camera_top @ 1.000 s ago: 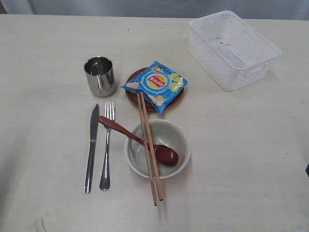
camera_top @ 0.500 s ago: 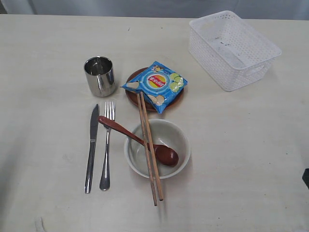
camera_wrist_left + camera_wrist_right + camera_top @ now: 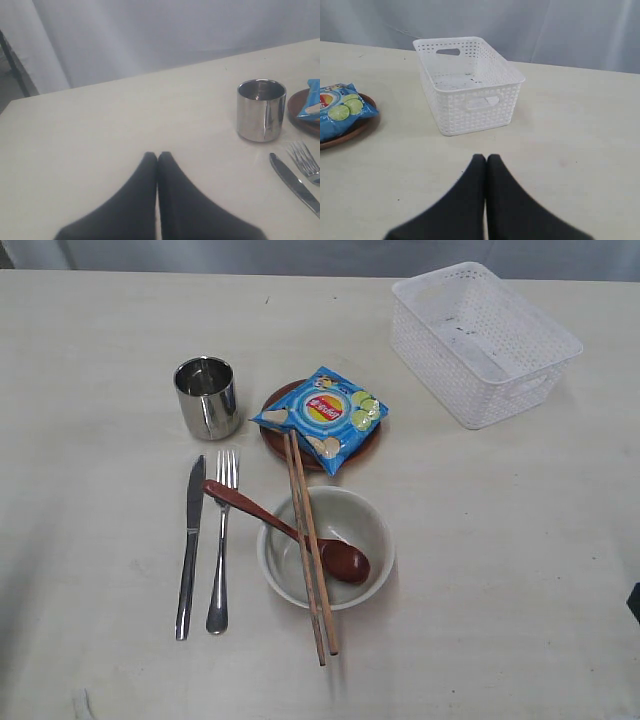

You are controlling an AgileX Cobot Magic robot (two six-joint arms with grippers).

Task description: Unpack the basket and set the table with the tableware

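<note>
1. Steel forms the cup (image 3: 261, 110), knife (image 3: 295, 182) and fork (image 3: 304, 159). They are judged stiff, smooth and slippery. The cup would best be pinched across its wall at the rim. The flat cutlery leaves little to get under and is best taken at the handles.
2. The left gripper (image 3: 157, 156) is seen with its jaws pressed together and nothing between them. The cup stands beyond its tips, and the knife and fork lie nearer, off to the same side.
3. The right gripper (image 3: 486, 157) is likewise closed on nothing. The basket (image 3: 475, 107) stands beyond its tips, well apart, and looks emptied.
4. The basket is judged light and slightly springy. A cut-out handle or the rim would serve as a hold.
5. The bowl (image 3: 375, 530) and plate (image 3: 272, 435) are judged rigid and breakable, and are best taken at the rim. The spoon (image 3: 270, 515) rests in the bowl, the chopsticks (image 3: 318, 610) lie across it, and a chip bag (image 3: 325, 415) covers most of the plate.
6. Spoon and chopsticks are judged light. The thin chopsticks may roll on the table (image 3: 100, 340).
</note>
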